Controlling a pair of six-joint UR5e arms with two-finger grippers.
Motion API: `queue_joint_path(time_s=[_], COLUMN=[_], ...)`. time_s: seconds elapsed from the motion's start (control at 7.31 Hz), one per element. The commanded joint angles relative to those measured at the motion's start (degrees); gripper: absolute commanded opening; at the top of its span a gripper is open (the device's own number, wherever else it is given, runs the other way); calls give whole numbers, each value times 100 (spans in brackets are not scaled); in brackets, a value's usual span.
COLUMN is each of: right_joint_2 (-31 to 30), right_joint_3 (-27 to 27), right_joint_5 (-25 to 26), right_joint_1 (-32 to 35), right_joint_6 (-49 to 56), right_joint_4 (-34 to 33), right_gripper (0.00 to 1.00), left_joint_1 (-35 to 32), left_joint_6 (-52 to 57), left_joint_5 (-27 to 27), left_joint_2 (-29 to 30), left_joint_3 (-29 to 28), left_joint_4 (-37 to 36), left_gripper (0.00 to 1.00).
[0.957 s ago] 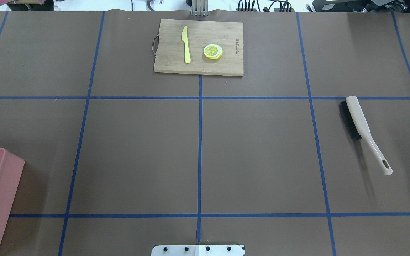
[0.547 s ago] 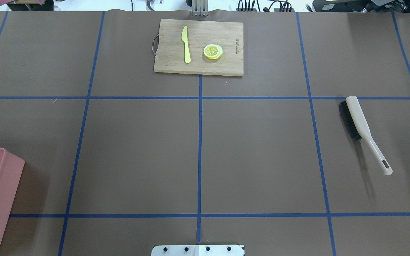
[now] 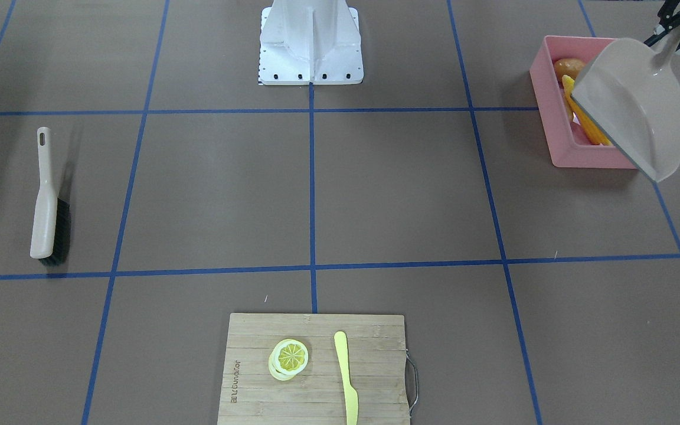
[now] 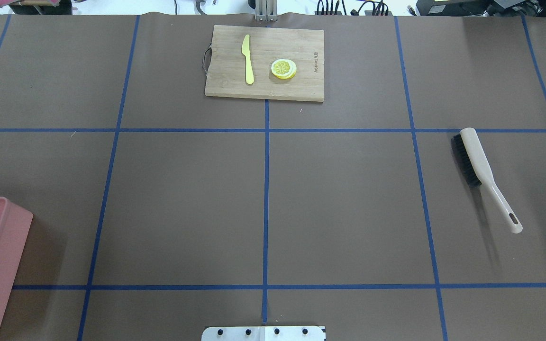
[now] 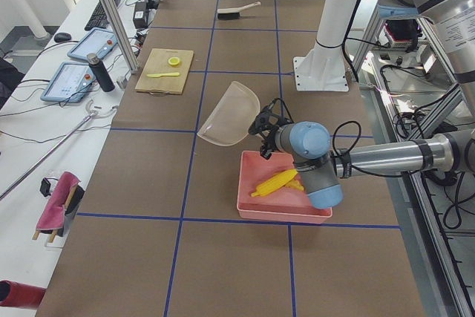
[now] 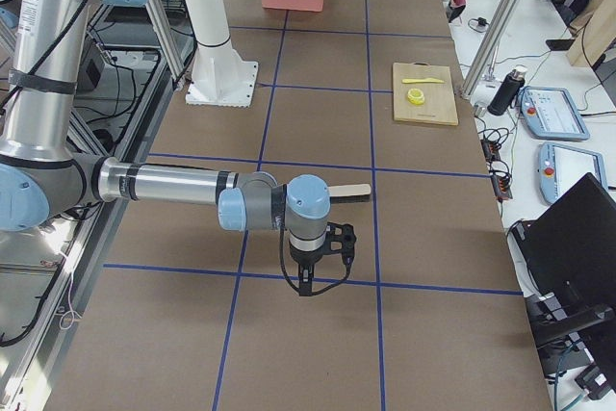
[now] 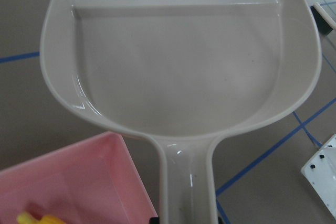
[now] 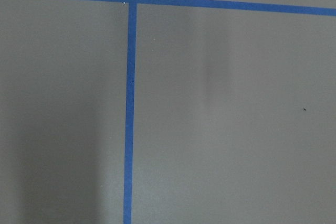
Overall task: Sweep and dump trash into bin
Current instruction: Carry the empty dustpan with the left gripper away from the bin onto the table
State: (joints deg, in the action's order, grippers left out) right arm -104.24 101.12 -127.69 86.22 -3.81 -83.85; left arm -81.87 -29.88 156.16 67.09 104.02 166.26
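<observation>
Desk [image 4: 349, 213] has pink bin [image 3: 588, 159] at robot's left end. Dustpan [image 3: 635, 106] hangs tilted over bin's edge, its handle clamped in left pincer [image 3: 673, 32]; wrist view shows only bare plastic inside. Brush [image 4: 480, 161] lies on desk at far right, nothing gripping it. Right pincer [image 6: 308, 276] hovers nr brush; its fingers are apart. Corn [image 3: 588, 127] + potato [image 3: 567, 66] sit in bin; ginger not visible. Sweep & dump look done; prob. only putting dustpan down is left.
</observation>
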Motion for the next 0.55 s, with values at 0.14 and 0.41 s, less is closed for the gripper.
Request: queue_joint_path(time_s=[0.14, 0.41], right_joint_2=[9, 0], right_joint_3=[-4, -4], right_joint_5=[-1, 7], right_joint_1=[0, 0], right_joint_6=[-24, -24], right_joint_4=[0, 0], right_gripper=[100, 100], left_joint_1=[320, 706], left_joint_6=[527, 1347], left_joint_5=[-112, -208], left_joint_2=[1783, 2403], left_joint_3=[-1310, -1935], left_joint_4=[-137, -233], left_gripper=[0, 0])
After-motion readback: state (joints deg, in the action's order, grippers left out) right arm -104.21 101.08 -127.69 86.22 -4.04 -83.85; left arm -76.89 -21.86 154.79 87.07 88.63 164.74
